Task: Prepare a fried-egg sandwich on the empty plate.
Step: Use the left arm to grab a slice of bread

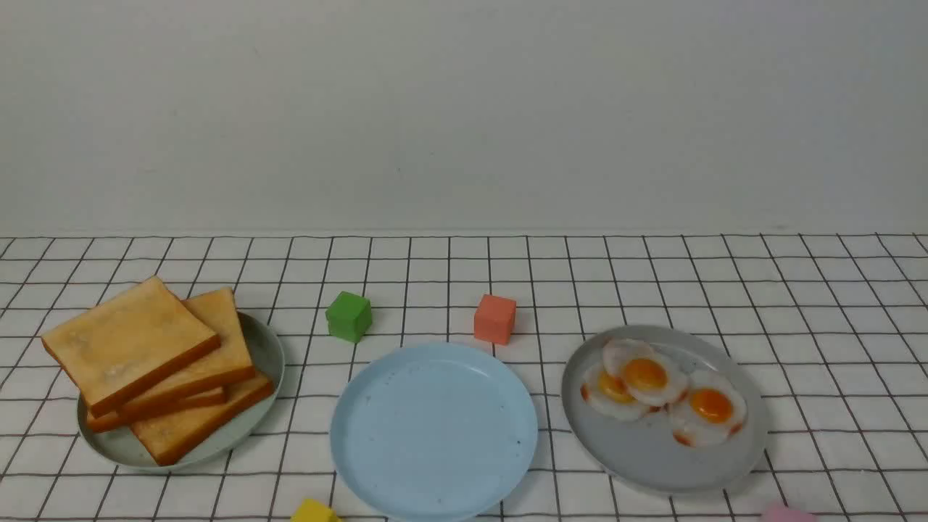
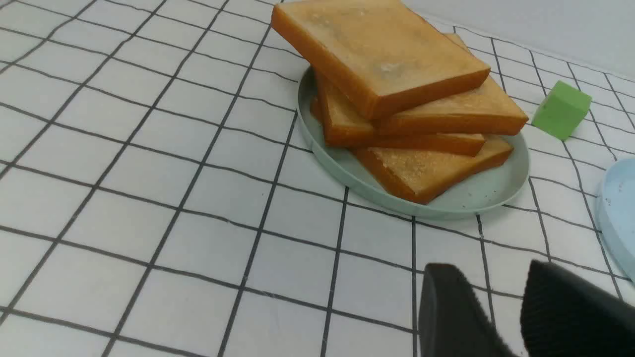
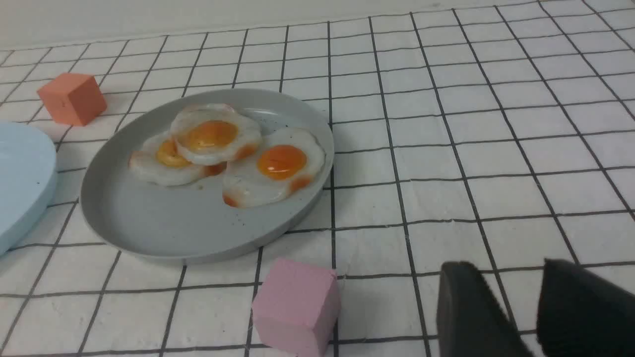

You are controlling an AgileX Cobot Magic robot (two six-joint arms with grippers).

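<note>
Left pincer (image 2: 501,280) and right pincer (image 3: 516,277) stand parted, empty; lifting the top toast slice (image 1: 130,341) may drag its skewed stack (image 1: 185,435) off the grey-green plate (image 1: 262,349).

Left hand (image 2: 501,317), right hand (image 3: 516,317): jaws parted, holding nothing.

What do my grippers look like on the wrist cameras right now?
Only the tips are in view. The left gripper has two matte black fingers with rounded ends and a finely textured surface. The right gripper looks the same. No cables, markings or arm links appear in any view.
</note>
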